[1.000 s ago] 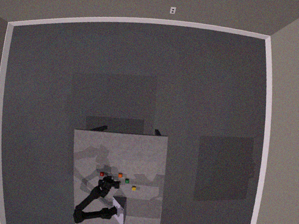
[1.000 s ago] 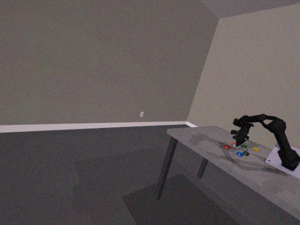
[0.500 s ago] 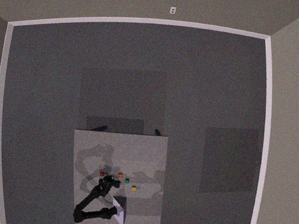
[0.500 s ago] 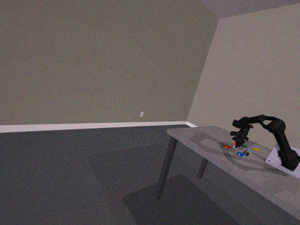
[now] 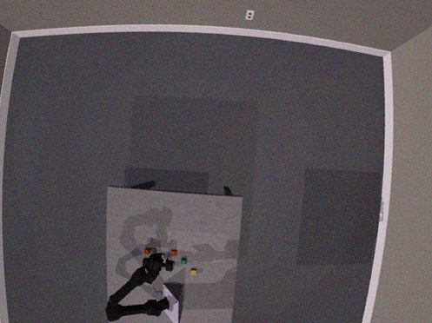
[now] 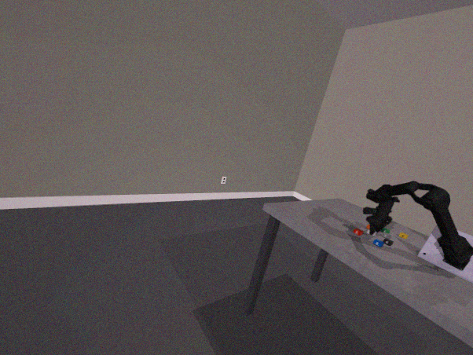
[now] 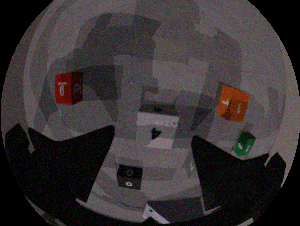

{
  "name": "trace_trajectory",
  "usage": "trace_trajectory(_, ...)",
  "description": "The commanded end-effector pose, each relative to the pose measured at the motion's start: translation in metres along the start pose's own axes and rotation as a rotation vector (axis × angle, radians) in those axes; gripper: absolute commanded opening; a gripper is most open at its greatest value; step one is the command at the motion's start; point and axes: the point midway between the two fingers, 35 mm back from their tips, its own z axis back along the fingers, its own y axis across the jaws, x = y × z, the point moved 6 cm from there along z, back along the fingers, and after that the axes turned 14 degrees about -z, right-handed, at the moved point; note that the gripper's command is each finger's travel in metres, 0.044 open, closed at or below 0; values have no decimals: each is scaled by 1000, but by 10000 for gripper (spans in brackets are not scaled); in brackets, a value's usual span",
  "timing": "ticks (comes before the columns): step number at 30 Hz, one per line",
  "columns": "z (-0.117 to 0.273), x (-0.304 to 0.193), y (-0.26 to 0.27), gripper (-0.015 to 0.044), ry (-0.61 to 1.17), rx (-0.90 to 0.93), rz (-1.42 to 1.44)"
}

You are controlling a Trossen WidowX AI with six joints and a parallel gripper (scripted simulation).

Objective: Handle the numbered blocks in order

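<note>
Our claw hangs spread wide over the tabletop, gripping nothing, with a white block lying between its dark fingers in the wrist view. Around it we see the red block at ten o'clock, the orange block at two, the green block at three and a black block at seven. The yellow block sits apart, beyond the green one.

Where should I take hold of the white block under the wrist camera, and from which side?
Come straight down. The white block sits flat on the table between the open gripper fingers. Close on its two opposite upright side faces; the black block lies near, so probably keep the approach vertical.
</note>
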Motion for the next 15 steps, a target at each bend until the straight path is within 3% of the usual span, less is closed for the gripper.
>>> trace_trajectory(1, 2, 0, 0, 400, 2, 3, -4)
trace_trajectory(4, 32, 0, 0, 400, 2, 2, -5)
trace_trajectory(8, 35, 0, 0, 400, 2, 2, -5)
trace_trajectory(10, 44, 1, 0, 348, 1, 0, -5)
trace_trajectory(15, 107, 2, -1, 216, 2, -2, -6)
